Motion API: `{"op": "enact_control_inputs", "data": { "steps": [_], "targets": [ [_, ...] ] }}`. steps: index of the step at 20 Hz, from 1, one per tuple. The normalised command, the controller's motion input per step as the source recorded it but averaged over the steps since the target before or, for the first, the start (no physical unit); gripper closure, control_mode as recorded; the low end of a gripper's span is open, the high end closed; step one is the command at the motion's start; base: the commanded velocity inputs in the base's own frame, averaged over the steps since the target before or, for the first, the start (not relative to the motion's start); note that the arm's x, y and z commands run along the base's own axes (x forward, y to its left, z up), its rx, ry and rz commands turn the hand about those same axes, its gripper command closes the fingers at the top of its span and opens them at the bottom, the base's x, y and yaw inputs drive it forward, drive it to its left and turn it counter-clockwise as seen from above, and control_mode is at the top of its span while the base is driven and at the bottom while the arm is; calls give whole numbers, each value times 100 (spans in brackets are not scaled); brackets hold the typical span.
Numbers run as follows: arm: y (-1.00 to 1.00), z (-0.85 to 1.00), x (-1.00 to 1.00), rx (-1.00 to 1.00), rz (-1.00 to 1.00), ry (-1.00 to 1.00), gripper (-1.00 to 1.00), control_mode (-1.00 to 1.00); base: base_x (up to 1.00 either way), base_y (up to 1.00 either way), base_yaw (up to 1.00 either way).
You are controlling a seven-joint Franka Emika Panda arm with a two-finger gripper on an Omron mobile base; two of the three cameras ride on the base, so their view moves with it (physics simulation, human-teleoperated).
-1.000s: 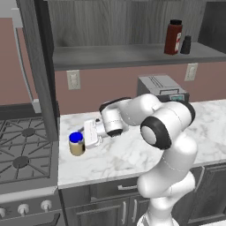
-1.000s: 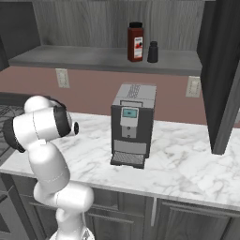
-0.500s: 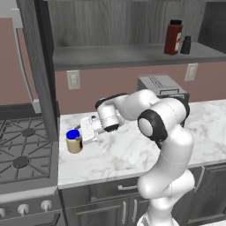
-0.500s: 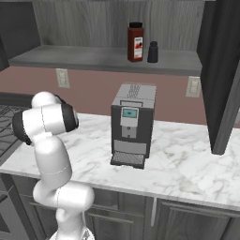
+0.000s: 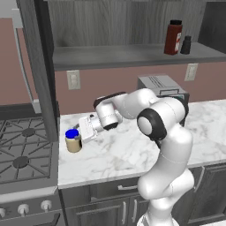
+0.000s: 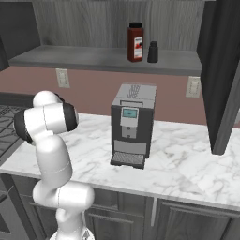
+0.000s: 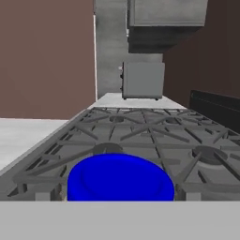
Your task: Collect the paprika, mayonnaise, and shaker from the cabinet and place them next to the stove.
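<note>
The mayonnaise (image 5: 73, 142), a cream jar with a blue lid (image 7: 120, 181), stands upright on the marble counter right beside the stove (image 5: 22, 152). My gripper (image 5: 82, 133) reaches in from the right at the jar's upper side, jaws open wide, and the fingertips are hard to make out against the jar. The hand view looks over the lid across the black grates (image 7: 140, 133). On the cabinet shelf (image 5: 128, 55) the tall red-brown paprika (image 5: 173, 37) (image 6: 135, 42) and the small black shaker (image 5: 186, 45) (image 6: 153, 52) stand side by side.
A grey coffee machine (image 6: 132, 124) (image 5: 161, 86) stands on the counter (image 5: 123, 154) against the wall, behind my arm. A dark cabinet side panel (image 5: 44, 70) drops down between stove and counter. Another dark panel (image 6: 225, 75) hangs at the right.
The hand and the mayonnaise jar have shifted slightly left toward the stove. The forearm has swung round and the jaws have spread a little wider.
</note>
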Motion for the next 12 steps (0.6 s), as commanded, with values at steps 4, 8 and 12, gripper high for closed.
{"op": "enact_control_inputs", "data": {
  "steps": [4,8,12],
  "targets": [
    [-2,1,-1,0,0,0,-100,-100,0,0,0],
    [-8,14,-5,0,0,0,-100,-100,0,0,0],
    [-2,41,0,0,-1,0,-100,-100,0,0,0]
  ]
}}
